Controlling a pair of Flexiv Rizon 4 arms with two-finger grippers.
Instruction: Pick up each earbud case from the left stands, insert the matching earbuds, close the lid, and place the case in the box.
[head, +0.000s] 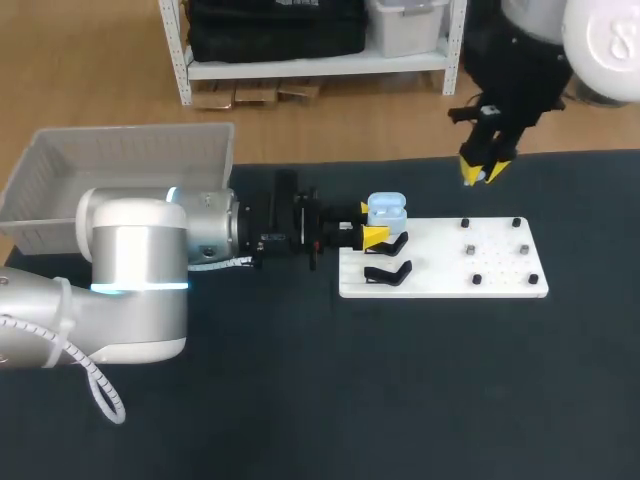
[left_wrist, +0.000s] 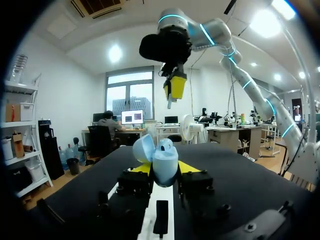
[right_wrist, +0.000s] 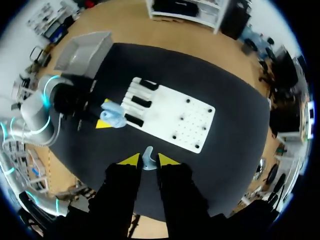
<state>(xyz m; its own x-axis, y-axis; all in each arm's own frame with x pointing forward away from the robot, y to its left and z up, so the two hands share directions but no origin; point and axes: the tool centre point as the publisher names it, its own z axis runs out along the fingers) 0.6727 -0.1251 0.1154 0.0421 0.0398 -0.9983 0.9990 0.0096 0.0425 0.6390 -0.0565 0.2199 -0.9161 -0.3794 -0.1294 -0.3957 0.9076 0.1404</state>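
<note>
A light blue earbud case (head: 387, 211) with its lid open is held over the left end of the white board (head: 445, 262), with my left gripper (head: 371, 233) shut on it from both sides. In the left wrist view the case (left_wrist: 164, 161) stands between the yellow tips, lid (left_wrist: 143, 147) swung back. My right gripper (head: 487, 172) hangs high above the board's far side, shut on a small light blue earbud (right_wrist: 147, 158). From the right wrist view the case (right_wrist: 114, 114) lies well below and ahead of that gripper (right_wrist: 147, 161).
Three black stands (head: 388, 258) sit on the board's left part, and several small dark pegs (head: 495, 250) dot its right part. A white box (head: 120, 165) stands at the back left, behind my left arm (head: 140, 270).
</note>
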